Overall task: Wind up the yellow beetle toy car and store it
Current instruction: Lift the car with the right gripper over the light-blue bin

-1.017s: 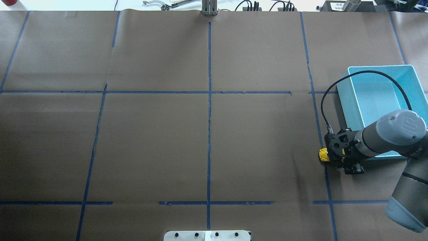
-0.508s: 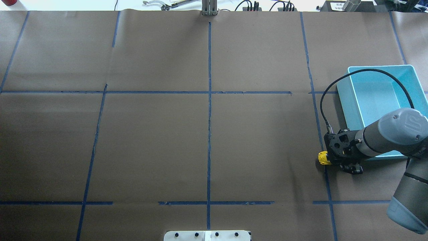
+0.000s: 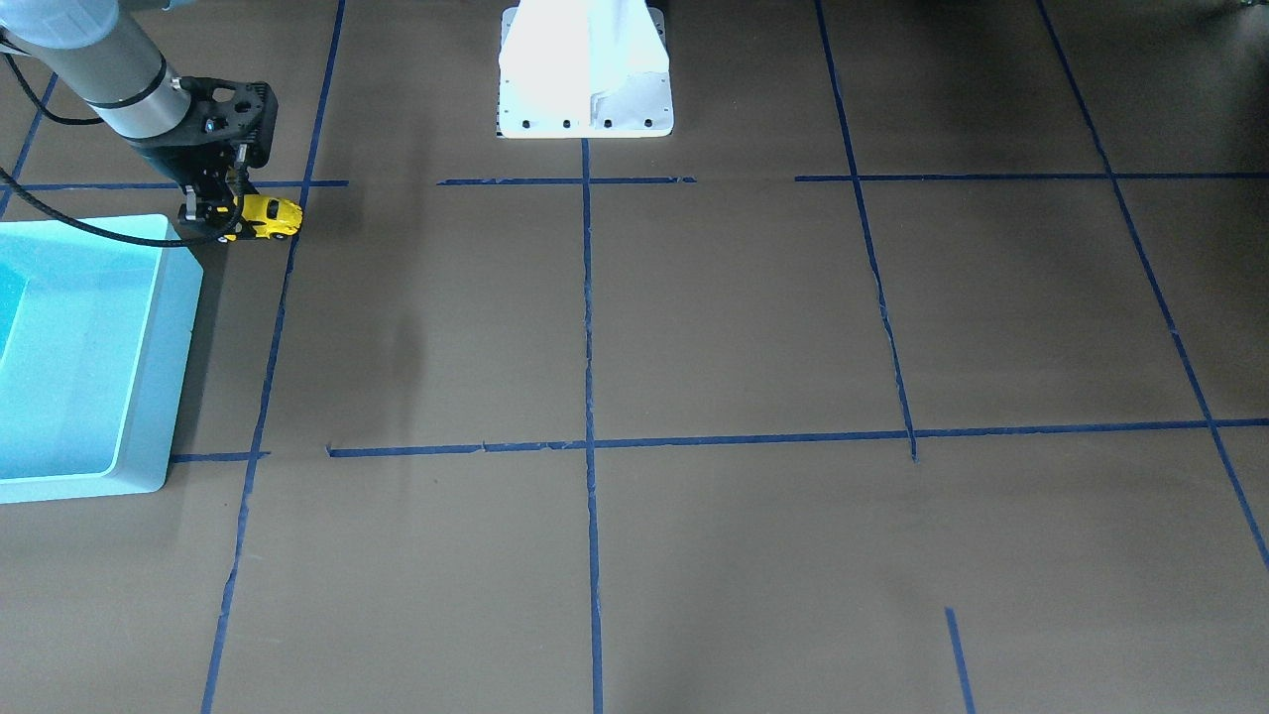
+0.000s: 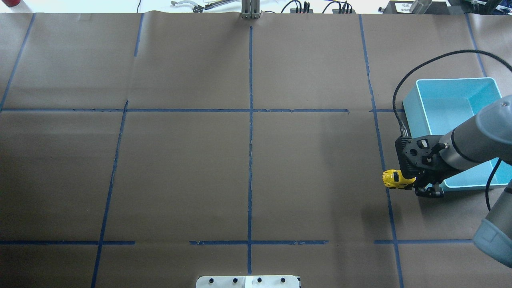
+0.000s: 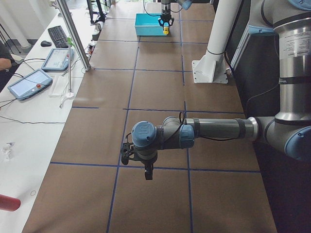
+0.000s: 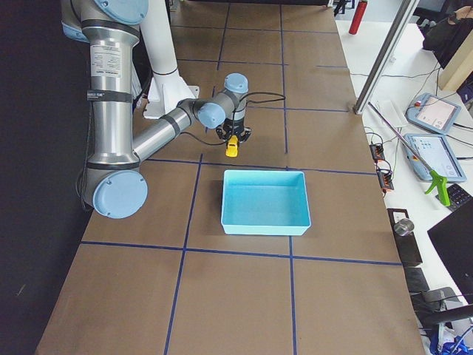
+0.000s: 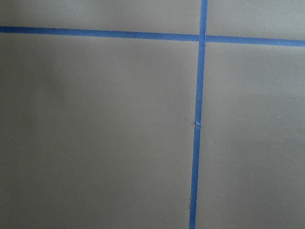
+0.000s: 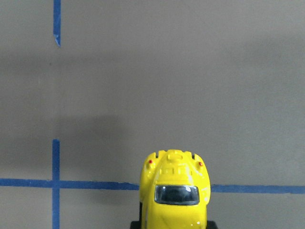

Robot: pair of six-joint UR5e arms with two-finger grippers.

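Observation:
The yellow beetle toy car (image 4: 394, 179) is held in my right gripper (image 4: 416, 183), which is shut on its rear end. The car hangs above the brown table, just left of the light blue bin (image 4: 456, 81). It also shows in the front-facing view (image 3: 266, 216) under the gripper (image 3: 223, 212). In the right wrist view the car (image 8: 175, 195) points away from the camera, over a blue tape line. The bin (image 3: 169, 347) holds nothing that I can see. My left gripper (image 5: 138, 162) shows only in the exterior left view, well above the table; I cannot tell whether it is open or shut.
Blue tape lines (image 4: 250, 120) divide the brown paper table into squares. The robot's white base (image 3: 585, 69) stands at the table's near edge. Cables and tools (image 4: 316, 7) lie along the far edge. A black cable (image 4: 424, 68) loops from the right wrist over the bin.
My right gripper has risen from the table with the car in it and shifted slightly toward the far side. More of the car now shows past the gripper.

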